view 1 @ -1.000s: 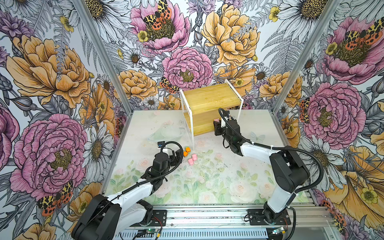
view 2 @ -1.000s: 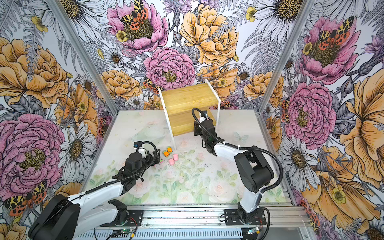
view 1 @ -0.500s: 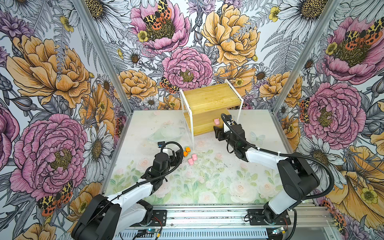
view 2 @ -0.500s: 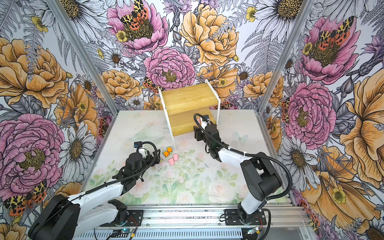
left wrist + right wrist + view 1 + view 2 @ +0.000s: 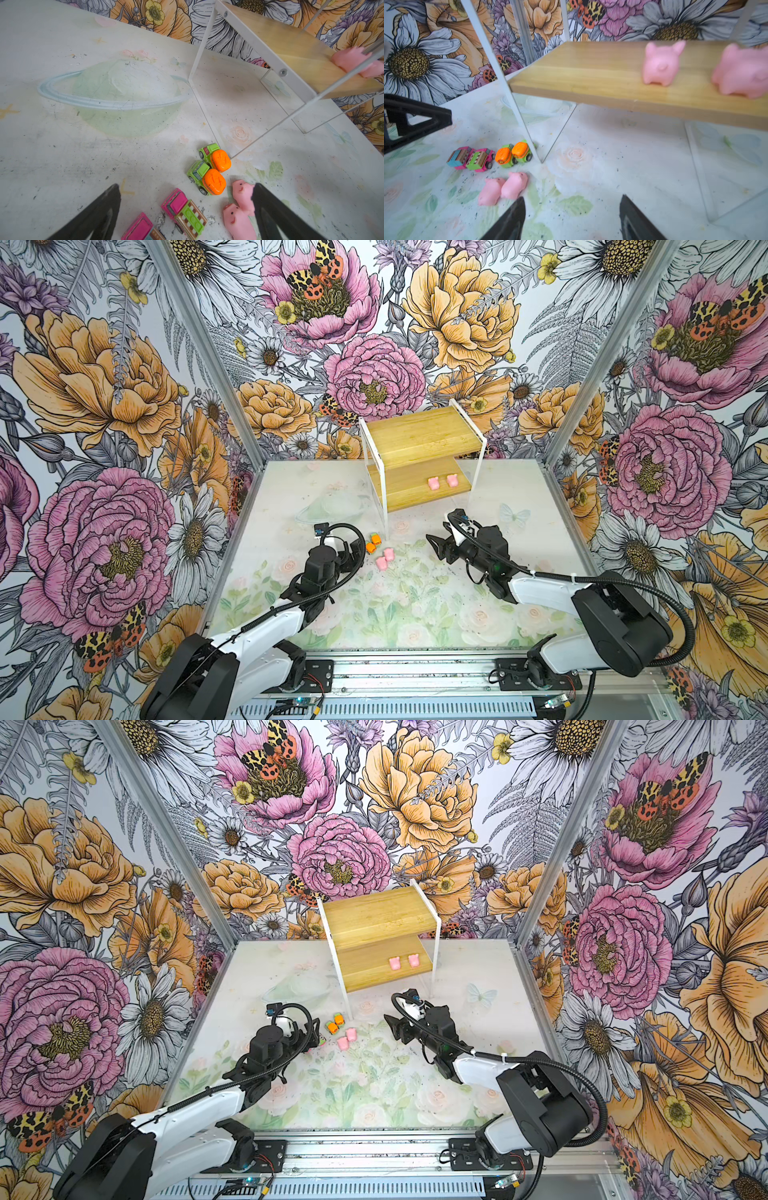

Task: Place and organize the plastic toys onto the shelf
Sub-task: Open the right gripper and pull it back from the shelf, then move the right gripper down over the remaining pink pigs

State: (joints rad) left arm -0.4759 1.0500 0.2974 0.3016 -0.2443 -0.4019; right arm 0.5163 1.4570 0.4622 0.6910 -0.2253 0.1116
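Observation:
The shelf [image 5: 419, 435] [image 5: 376, 915] stands at the back of the table. Two pink pigs [image 5: 434, 484] [image 5: 452, 480] stand side by side on its lower board, large in the right wrist view [image 5: 658, 66]. On the table by the shelf's front left leg lie two orange-and-green cars [image 5: 214, 160] [image 5: 208, 181], two pink cars [image 5: 184, 209] [image 5: 141, 228] and two pink pigs [image 5: 242, 193] [image 5: 236, 222]. My left gripper [image 5: 186, 187] [image 5: 359, 549] hovers open over the pink cars. My right gripper [image 5: 572, 198] [image 5: 436, 547] is open and empty, low over the table right of the pigs.
The shelf's thin white leg [image 5: 207, 116] comes down right beside the orange cars. Flowered walls close in the table on three sides. A metal rail [image 5: 415, 680] with both arm bases runs along the front edge.
My right gripper has let go of a pink pig on the lower board, opened, and drawn back from the shelf toward the front and down. The left arm has stayed still.

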